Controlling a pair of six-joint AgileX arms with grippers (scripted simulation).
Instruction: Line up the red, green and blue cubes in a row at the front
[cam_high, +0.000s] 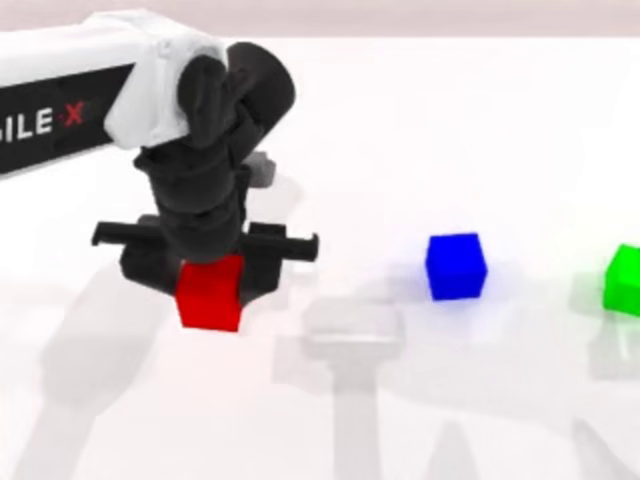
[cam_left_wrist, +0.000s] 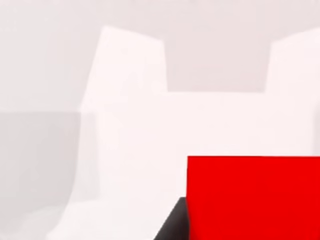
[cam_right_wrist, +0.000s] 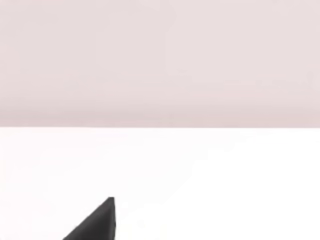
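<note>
L grip (cam_high: 212, 285): my fingers clamp the red cube (cam_high: 211, 293), table's 9 o'clock, to start row
Blue cube (cam_high: 456, 266): 3 o'clock of red
Green cube (cam_high: 626, 280): far 3 o'clock edge
R arm: parked, fingers can't tell

We note a bright red cube (cam_high: 210, 294) at the 8 o'clock side of the top view, under our black left gripper (cam_high: 213, 268). A deep blue cube (cam_high: 456, 266) sits toward 3 o'clock, a bright green cube (cam_high: 626, 281) further at 3 o'clock. Desk (cam_high: 450, 130) plain white, faint grey shadows. Left arm (cam_high: 90, 95) white and black with white and red lettering.
</note>
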